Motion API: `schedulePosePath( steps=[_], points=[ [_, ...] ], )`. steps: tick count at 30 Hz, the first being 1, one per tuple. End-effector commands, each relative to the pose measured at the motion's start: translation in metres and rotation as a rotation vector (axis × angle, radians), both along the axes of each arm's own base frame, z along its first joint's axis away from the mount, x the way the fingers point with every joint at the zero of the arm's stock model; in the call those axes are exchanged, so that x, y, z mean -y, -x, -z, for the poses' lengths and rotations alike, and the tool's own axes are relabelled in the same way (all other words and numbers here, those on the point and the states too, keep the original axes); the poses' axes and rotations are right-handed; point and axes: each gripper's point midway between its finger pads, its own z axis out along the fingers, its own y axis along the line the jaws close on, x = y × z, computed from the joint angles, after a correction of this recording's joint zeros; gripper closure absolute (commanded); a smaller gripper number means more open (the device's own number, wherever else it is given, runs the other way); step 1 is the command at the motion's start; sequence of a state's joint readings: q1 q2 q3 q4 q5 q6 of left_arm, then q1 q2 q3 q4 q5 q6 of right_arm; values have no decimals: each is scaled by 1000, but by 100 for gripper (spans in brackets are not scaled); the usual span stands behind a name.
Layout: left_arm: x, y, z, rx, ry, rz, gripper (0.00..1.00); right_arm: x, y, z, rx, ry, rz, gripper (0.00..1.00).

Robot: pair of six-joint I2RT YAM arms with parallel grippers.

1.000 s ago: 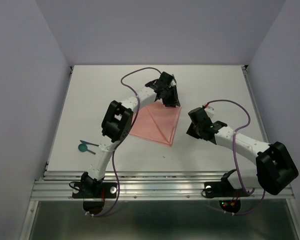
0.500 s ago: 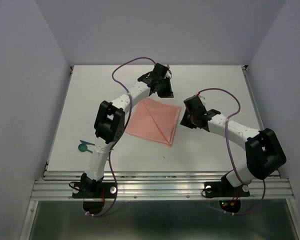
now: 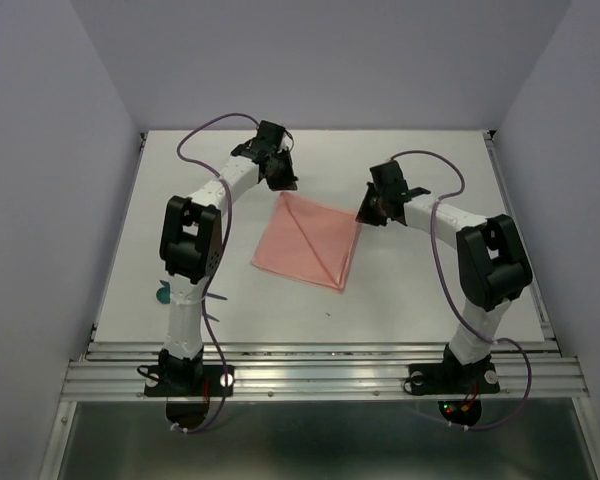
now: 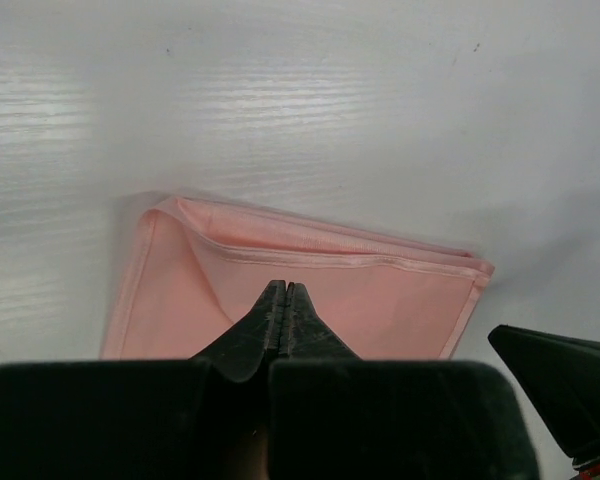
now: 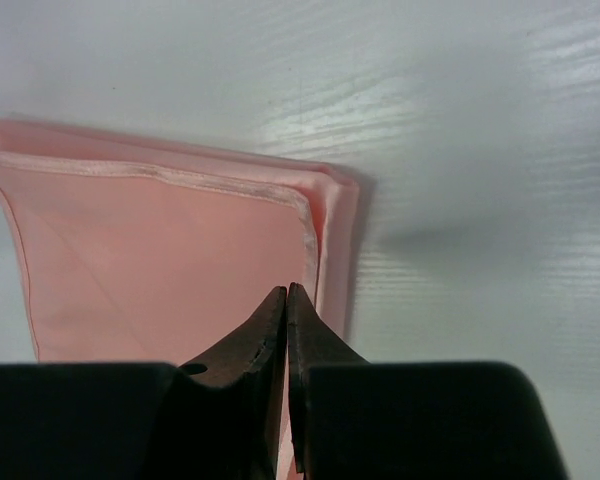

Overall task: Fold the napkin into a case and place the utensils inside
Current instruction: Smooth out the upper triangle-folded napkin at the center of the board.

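Napkin (image 3: pixel 308 240) lies folded flat. You've got the left gripper (image 3: pixel 278 172) just off its far corner, the right gripper (image 3: pixel 373 207) at its right corner, and the utensils (image 3: pixel 164 294) well left of it. Left wrist: fingers (image 4: pixel 265 320) pressed together over the napkin. Right wrist: fingers (image 5: pixel 265 330) together at the napkin's hemmed edge; can't tell if cloth is pinched.

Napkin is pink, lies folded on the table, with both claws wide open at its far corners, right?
No. Both claws are shut, not open: the left wrist view shows the left claw closed over the napkin, and the right wrist view shows the right claw closed too. The rest holds.
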State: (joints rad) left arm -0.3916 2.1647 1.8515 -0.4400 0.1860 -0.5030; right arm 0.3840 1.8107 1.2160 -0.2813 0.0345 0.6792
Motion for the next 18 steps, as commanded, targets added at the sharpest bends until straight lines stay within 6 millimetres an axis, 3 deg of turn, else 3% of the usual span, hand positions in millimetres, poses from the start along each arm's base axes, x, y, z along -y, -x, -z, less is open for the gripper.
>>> schedulePosePath(
  steps=[1,7,18],
  points=[
    [8,5,-3,24,-23,57,100,-7,-27,-16,57,-47,-33,91],
    [3,-1,15,3,-41,49,100,-7,-38,-3,37,-41,-33,92],
    [-4,-7,27,1,-84,37,100,3,-50,32,-9,5,-14,93]
  ],
)
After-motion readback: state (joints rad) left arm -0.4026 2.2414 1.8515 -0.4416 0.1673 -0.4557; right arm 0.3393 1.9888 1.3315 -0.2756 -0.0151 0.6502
